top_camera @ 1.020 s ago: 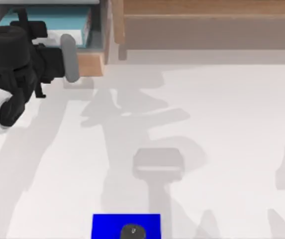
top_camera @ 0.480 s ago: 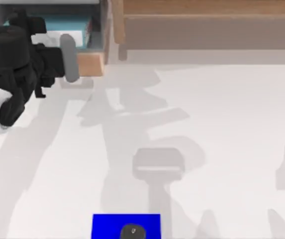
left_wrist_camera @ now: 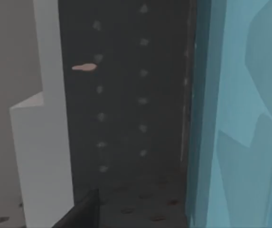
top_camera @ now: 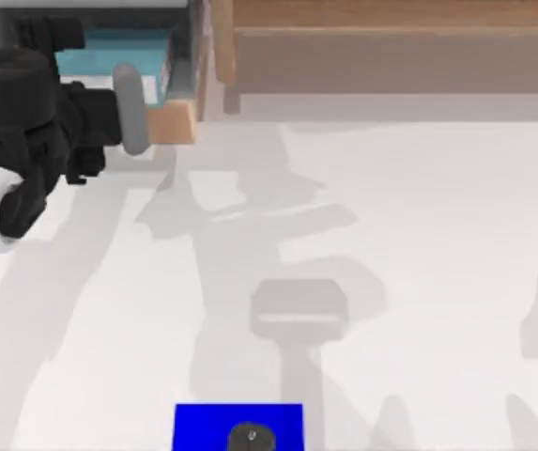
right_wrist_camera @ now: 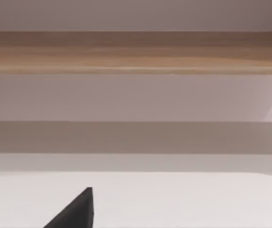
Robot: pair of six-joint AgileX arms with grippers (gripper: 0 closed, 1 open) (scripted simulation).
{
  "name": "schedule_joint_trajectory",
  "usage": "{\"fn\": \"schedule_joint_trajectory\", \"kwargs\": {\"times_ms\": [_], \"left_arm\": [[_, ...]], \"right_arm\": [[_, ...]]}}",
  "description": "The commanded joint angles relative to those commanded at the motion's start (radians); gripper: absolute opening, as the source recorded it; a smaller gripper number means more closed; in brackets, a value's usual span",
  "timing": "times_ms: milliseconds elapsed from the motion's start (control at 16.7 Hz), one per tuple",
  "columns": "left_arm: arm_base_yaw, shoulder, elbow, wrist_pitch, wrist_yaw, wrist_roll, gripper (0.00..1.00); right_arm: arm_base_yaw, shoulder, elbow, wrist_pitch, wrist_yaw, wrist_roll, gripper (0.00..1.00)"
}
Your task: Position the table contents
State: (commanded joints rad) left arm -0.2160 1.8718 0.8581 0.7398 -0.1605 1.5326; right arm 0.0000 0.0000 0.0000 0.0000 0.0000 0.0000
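A tiny dark grey round button-like piece [top_camera: 251, 436] sits on a blue pad [top_camera: 203, 425] at the near edge of the table [top_camera: 438, 235]. At the far left, a teal item [top_camera: 128, 47] lies in an open compartment of the wooden shelf unit [top_camera: 391, 47]. My left gripper [top_camera: 57, 39] reaches into that compartment, over the teal item's left part. In the left wrist view the teal surface [left_wrist_camera: 240, 118] is very close, beside a dark panel [left_wrist_camera: 126, 104]. A dark tip of my right gripper [right_wrist_camera: 79, 211] shows above the bare table, facing the shelf unit [right_wrist_camera: 136, 52].
The wooden shelf unit runs along the whole far edge. A grey rounded bar [top_camera: 130, 108] and a wooden front piece [top_camera: 170, 122] stand beside my left arm. Arm shadows cross the middle of the white table.
My left arm has edged toward the far edge, deeper into the compartment. The teal item's white part, seen earlier beside the wrist, still shows there.
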Motion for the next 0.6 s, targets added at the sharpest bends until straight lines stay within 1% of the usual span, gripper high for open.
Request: {"fn": "schedule_joint_trajectory", "kwargs": {"times_ms": [240, 600], "left_arm": [[-0.004, -0.012, -0.015, 0.003, -0.002, -0.003, 1.0], [-0.018, -0.09, -0.118, 0.026, -0.017, -0.007, 1.0]], "right_arm": [[0.0, 0.0, 0.0, 0.0, 0.0, 0.0, 1.0], [0.0, 0.0, 0.0, 0.0, 0.0, 0.0, 1.0]]}}
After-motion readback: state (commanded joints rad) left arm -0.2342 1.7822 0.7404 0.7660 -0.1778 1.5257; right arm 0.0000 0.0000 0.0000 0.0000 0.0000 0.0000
